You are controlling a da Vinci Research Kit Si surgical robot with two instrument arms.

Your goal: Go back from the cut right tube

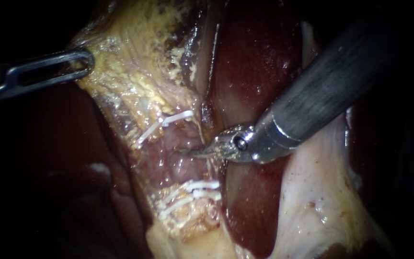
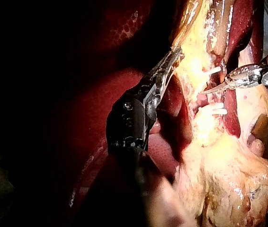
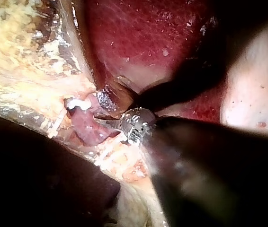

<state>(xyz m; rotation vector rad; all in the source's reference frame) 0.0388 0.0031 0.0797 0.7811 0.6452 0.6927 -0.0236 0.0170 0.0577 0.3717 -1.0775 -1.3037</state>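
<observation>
Dark red liver (image 1: pixel 255 62) across the upper middle of the endoscope view, and again in shadow at the lower left. Next in bulk, a pale tissue sheet (image 1: pixel 312 192) fanning down at the lower right. Then a band of yellow fatty tissue (image 1: pixel 135 72), slanting from the upper left down to the bottom middle, over the liver. From the upper right, the thick grey shaft of the right instrument (image 1: pixel 198 152), narrowing to two slim blades pressed together into a single point, nothing between them, aimed toward the view's left and a touch downward. From the left, the thinner left instrument (image 1: pixel 85 62), slotted jaws clamped on the left edge of the fatty tissue. Within the band, just below its middle, the tube (image 1: pixel 168 156): a short pink stretch, long axis roughly up and down in the endoscope view, leaning slightly with the upper end further left, crossed almost squarely by the line of the blades. Blade point right at the tube's right-hand side, by a small dark notch; cut through or not, impossible to tell. Smallest, the white clips across the tube: an upper clip (image 1: pixel 171 120) above the blade point, lower clips (image 1: pixel 192 189) below it, side by side.
</observation>
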